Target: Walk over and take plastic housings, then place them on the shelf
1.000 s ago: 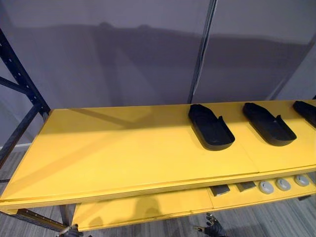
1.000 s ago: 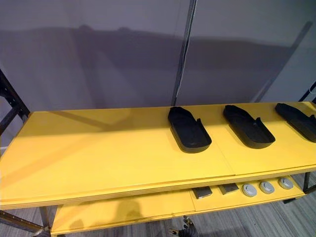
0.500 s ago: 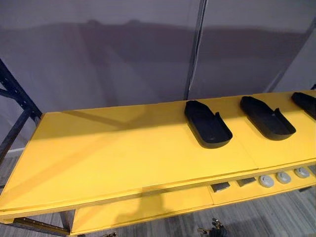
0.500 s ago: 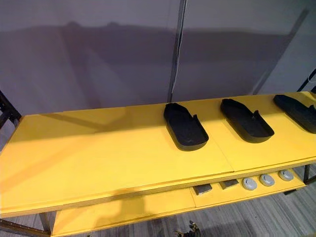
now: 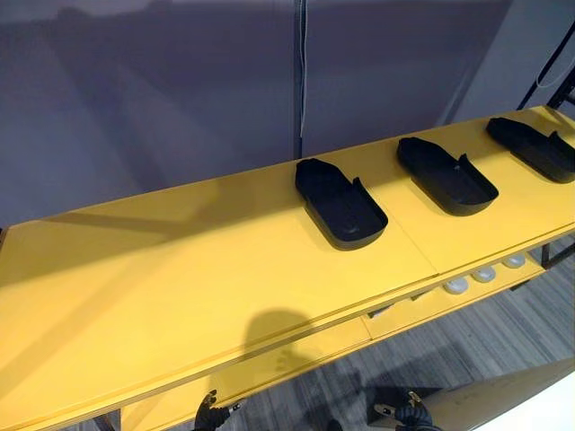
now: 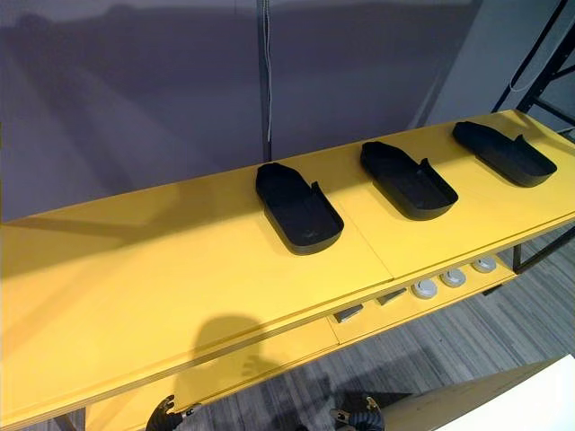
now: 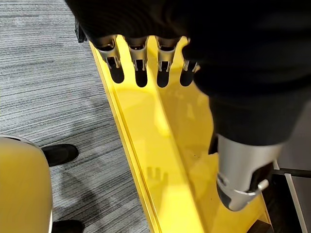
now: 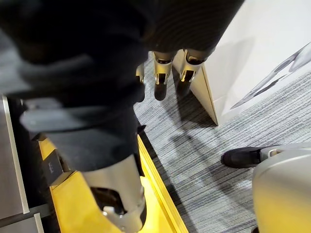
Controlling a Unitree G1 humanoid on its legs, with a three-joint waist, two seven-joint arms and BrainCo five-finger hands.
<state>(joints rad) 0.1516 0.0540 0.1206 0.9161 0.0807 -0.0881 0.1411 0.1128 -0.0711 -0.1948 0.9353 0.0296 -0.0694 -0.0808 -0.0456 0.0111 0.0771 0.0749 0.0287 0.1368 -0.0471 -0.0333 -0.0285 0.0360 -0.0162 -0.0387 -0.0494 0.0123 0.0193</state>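
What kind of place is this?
Probably a workshop or factory storeroom: a long yellow shelf holds three black plastic housings in a row, with small round parts on the level below.

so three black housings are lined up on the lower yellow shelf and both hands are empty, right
Not quite. The three black housings are lined up on the top yellow shelf, not the lower one, as the left eye view shows. The lower shelf holds round discs instead. The rest stands: the left hand and right hand are both empty.
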